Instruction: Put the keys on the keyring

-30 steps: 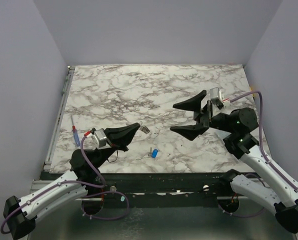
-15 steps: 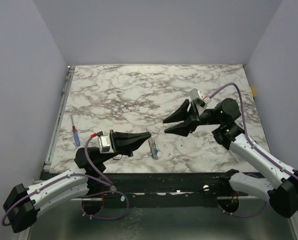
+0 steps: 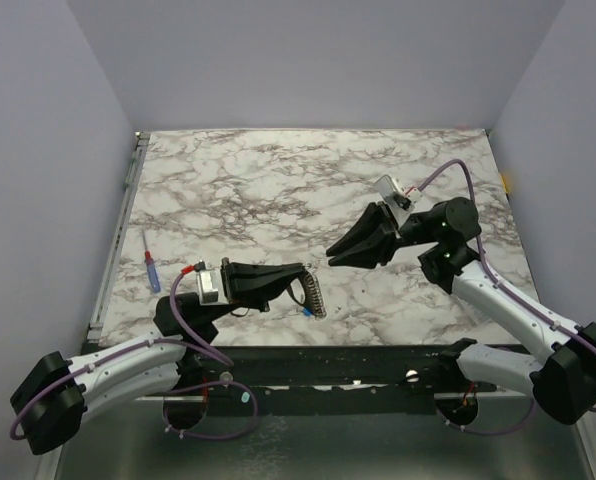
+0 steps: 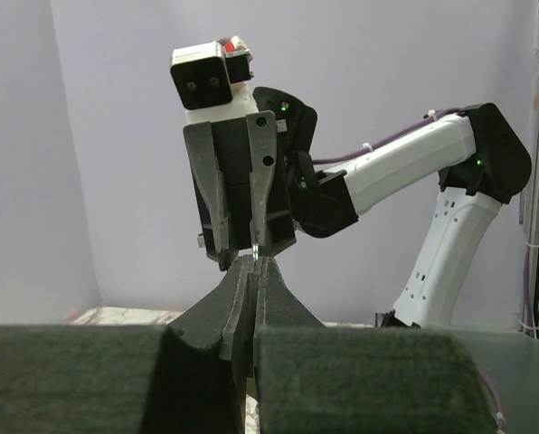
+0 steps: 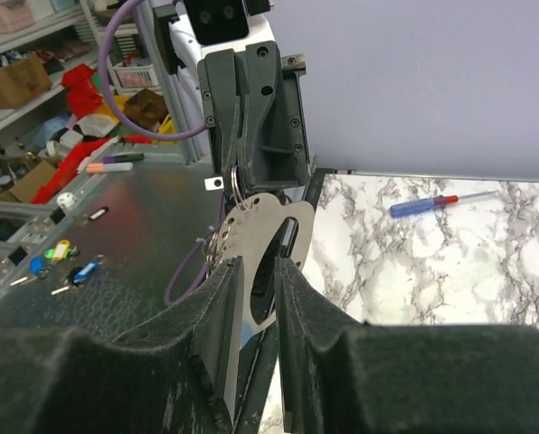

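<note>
My left gripper [image 3: 300,270] is shut on the keyring [image 5: 237,188], a thin wire loop held above the table's front. A short chain [image 3: 314,295] and a flat silvery plate with an oval hole [image 5: 262,221] hang from the loop. My right gripper [image 3: 330,256] faces it tip to tip. Its jaws stand narrow and empty, clear of the plate. In the left wrist view a wire end [image 4: 253,257] pokes from my left gripper [image 4: 254,265]. A blue-headed key [image 3: 306,311] shows just below the chain.
A blue-and-red screwdriver [image 3: 151,268] lies at the left edge of the marble table [image 3: 278,180]. Grey walls close in the back and sides. The table's dark front rail [image 3: 328,360] runs just under the left gripper.
The right arm has swung left to meet the left gripper, and its jaws have narrowed from wide open. The left gripper has moved right and turned level, with the chain now dangling.
</note>
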Motion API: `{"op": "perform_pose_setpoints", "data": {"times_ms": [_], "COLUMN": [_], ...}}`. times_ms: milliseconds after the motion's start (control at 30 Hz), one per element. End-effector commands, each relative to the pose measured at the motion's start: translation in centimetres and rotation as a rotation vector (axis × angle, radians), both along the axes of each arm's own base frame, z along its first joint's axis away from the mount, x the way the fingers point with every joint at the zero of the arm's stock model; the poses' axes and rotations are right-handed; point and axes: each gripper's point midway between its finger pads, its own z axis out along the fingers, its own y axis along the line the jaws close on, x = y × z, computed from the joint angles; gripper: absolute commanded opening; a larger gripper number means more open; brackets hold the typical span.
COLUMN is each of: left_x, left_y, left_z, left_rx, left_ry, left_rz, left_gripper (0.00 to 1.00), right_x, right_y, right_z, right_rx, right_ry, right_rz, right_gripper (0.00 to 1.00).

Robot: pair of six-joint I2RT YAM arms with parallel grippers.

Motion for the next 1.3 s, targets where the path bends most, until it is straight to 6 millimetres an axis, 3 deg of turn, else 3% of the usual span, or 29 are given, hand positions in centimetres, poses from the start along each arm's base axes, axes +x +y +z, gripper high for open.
{"op": "perform_pose_setpoints", "data": {"times_ms": [0, 300, 767, 1267], "left_x": [-1.0, -0.8, -0.6, -0.3], "left_y": [0.7, 0.8, 1.0, 1.4], "left_z": [1.1, 1.0, 1.1, 1.2], "left_rx": [-0.058, -0.078, -0.121, -0.156], "left_ry": [-0.045, -0.039, -0.023, -0.015], "left_rz": [-0.023, -0.014, -0.026, -0.014], "left_gripper": [0.0, 0.0, 0.0, 0.0], "right_x": [-0.8, -1.0, -1.3, -1.4], "right_y": [0.1, 1.5, 3.0, 3.6], "right_z": [0.9, 1.2, 1.0, 0.6], "right_rx": [0.012, 0.005, -0.01, -0.02], "right_ry": [-0.02, -0.02, -0.018, -0.012], "right_rz": [0.06, 0.091, 0.099, 0.104], "right_gripper": [0.3, 0.4, 0.4, 0.29]}}
